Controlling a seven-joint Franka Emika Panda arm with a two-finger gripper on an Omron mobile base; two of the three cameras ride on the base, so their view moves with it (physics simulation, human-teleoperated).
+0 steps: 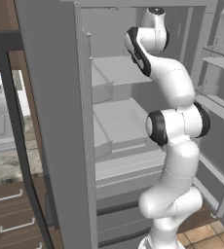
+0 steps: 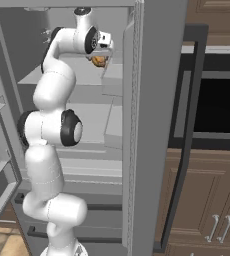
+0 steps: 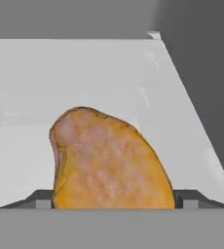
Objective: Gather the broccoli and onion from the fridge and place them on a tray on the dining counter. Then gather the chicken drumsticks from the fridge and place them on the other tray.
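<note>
One of the chicken drumsticks (image 3: pixel 109 160), golden-orange and plump, lies on a white shelf (image 3: pixel 84 73) inside the fridge (image 1: pixel 55 97). My gripper (image 3: pixel 114 199) sits around its wide end, and both fingertips (image 3: pixel 43 200) press against its sides, so the jaws are shut on it while standing wide. From the right base view the arm reaches up into the top of the fridge, and the drumstick (image 2: pixel 100 61) shows as an orange patch just under the gripper (image 2: pixel 103 56). The broccoli, the onion and the dining counter are out of view.
Both fridge doors stand open: one edge (image 2: pixel 152 125) close on the right, the other with door bins (image 1: pixel 221 97). Lower shelves (image 1: pixel 119 116) sit beneath the arm. A dark oven (image 2: pixel 217 105) is to the right, with wooden drawers (image 1: pixel 11 214) and a stone worktop (image 1: pixel 7 160) to the left.
</note>
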